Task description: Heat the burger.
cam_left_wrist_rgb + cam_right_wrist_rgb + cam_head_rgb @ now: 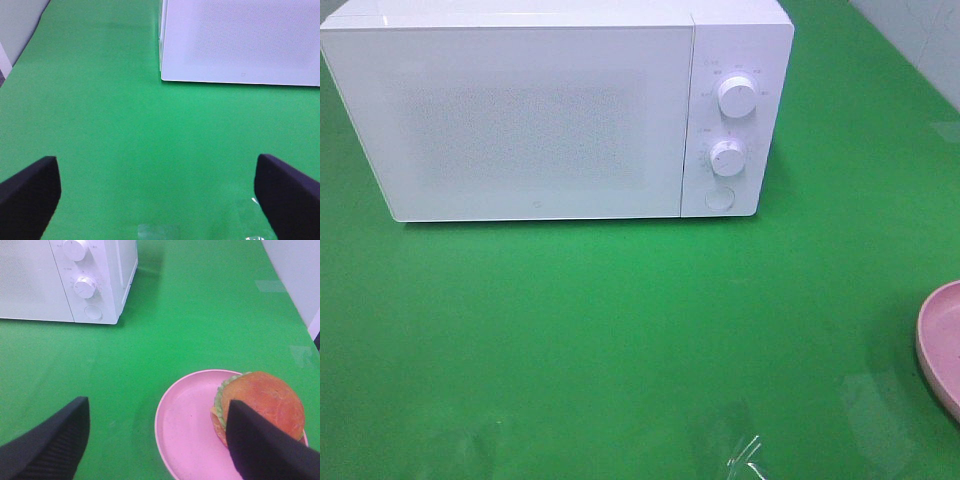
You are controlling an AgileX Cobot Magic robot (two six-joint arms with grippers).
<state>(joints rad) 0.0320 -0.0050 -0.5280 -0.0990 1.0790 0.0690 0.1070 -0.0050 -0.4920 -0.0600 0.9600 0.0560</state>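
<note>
The burger (260, 407) sat toward one side of the pink plate (187, 435) on the green worktop (620, 330), well apart from the closed microwave (535, 120); the right hand (155, 440) hovered near it, released and empty; the left hand (155, 187) was released too; a grab on the glossy bun risked sliding it off the plate; the shut door blocked loading
</note>
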